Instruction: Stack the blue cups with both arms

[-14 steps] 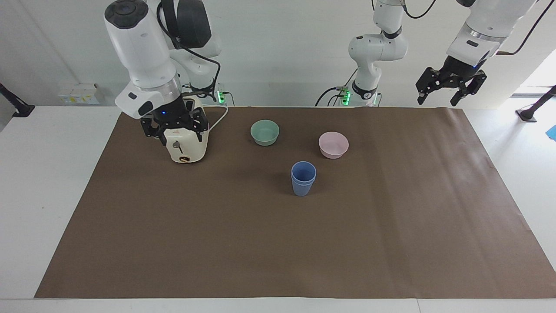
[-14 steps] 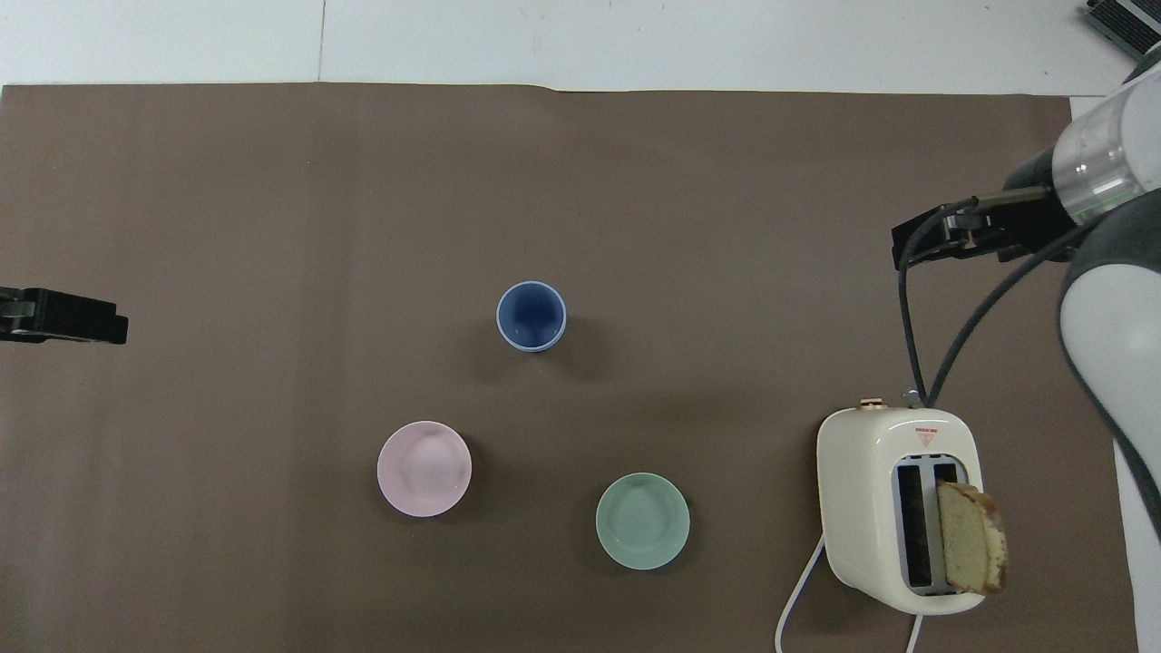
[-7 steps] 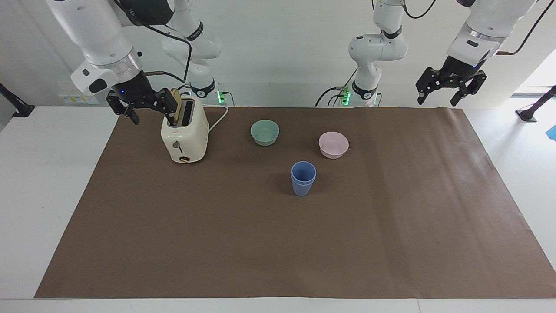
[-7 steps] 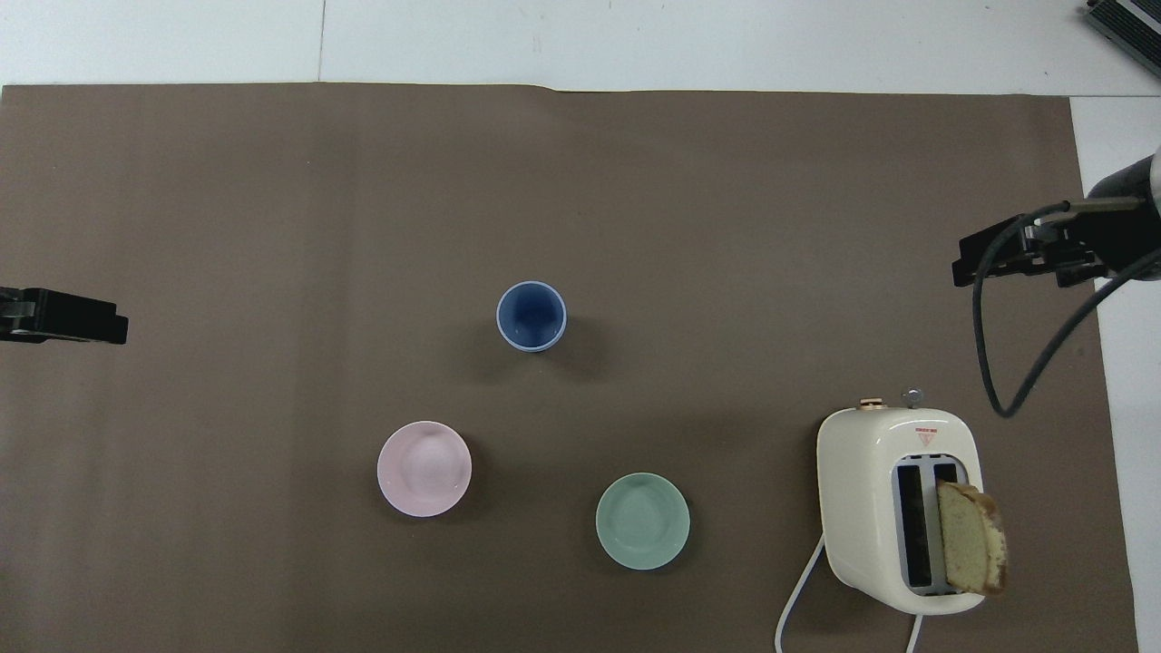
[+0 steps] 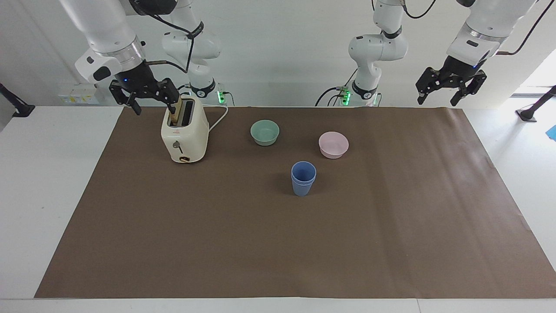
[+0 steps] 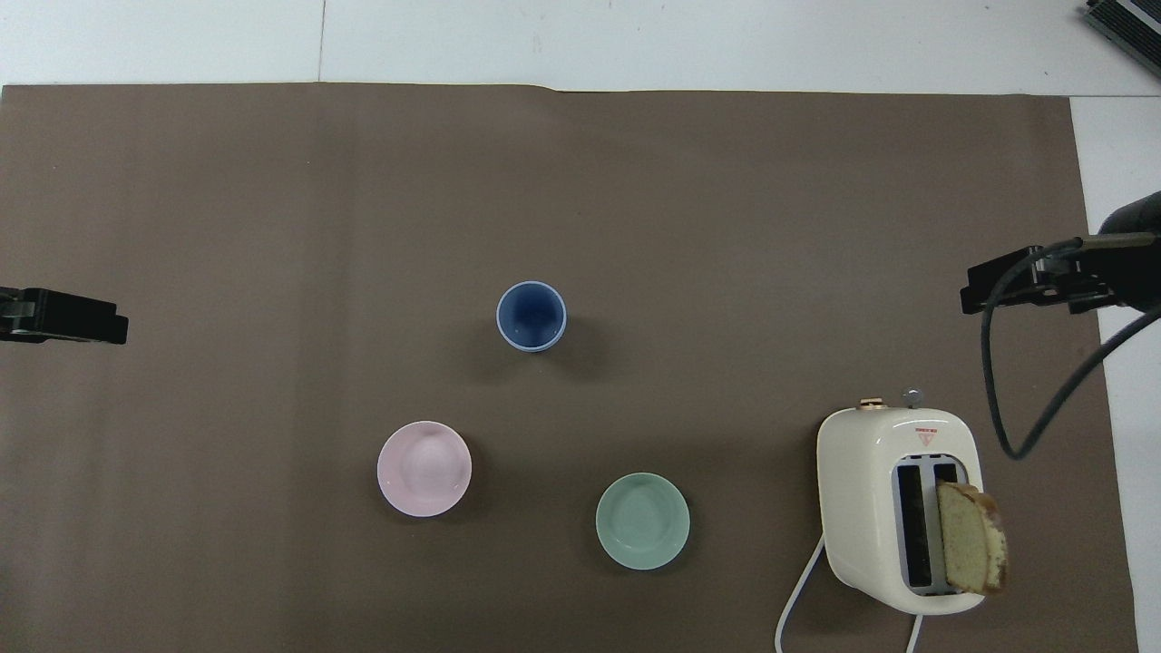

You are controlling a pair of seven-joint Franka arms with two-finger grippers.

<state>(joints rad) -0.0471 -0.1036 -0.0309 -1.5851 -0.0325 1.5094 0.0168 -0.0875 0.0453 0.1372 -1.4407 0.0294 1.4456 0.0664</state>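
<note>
So the two small matte blue plastic cups (image 5: 303,178) are already nested, one inside the other, standing upright near the middle of the brown paper sheet (image 5: 278,243) that covers the white worktop (image 5: 52,182). From the overhead view you just see one blue rim (image 6: 531,315) with a dark inside.

Left pincer (image 5: 450,90) hangs up in the air over the middle of the sheet's side edge at the left arm's end of the worktop, fingers spread apart, nothing between them, touching nothing. In the overhead view only its black tip (image 6: 63,315) pokes in at the edge.

Right pincer (image 5: 143,93) is also raised, over the right arm's end of the sheet, just beside the top of the cream toaster (image 5: 184,137). Fingers apart too, empty, and as far as I can tell not touching the toaster or the slice of bread (image 6: 970,549) sticking out of its slot.

Other stuff: a shallow mint-green bowl (image 5: 265,132) and a shallow pale pink bowl (image 5: 333,144), both nearer to the robots than the cups, with the green one toward the toaster. Cups sit well apart from both pincers.
</note>
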